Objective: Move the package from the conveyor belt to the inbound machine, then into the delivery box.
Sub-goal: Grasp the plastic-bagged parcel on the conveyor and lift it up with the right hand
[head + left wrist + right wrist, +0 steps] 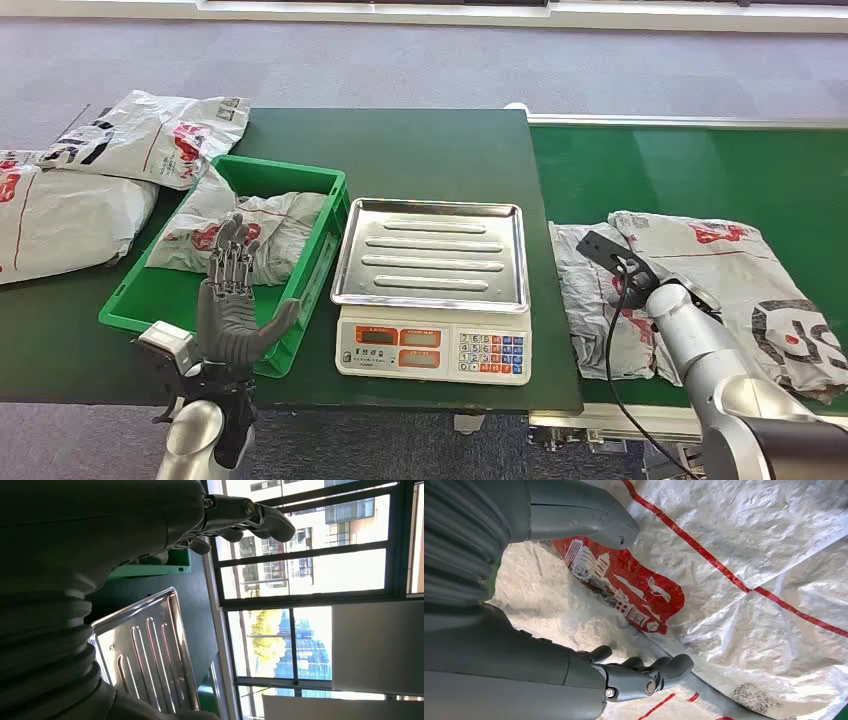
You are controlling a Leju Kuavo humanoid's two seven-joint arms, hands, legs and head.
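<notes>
The package (720,275) lies crumpled on the green belt (700,160), just right of the scale (432,290), overlapping a second grey bag (585,300) beside it. The right hand (574,605) is down over it at the end of a silver forearm that reaches forward from the lower right; in the wrist view the thumb (589,525) sits above the red print and the dark fingers (659,672) curl below it, close against the wrinkled film — whether they actually pinch it I cannot tell. The left hand (232,315) stands upright by the near corner of the green box (140,300), palm forward, fingers straight and spread, thumb out to the side, holding nothing. One bag (245,235) lies inside the box; more bags (110,165) are piled on the dark table (420,150) to the left.
</notes>
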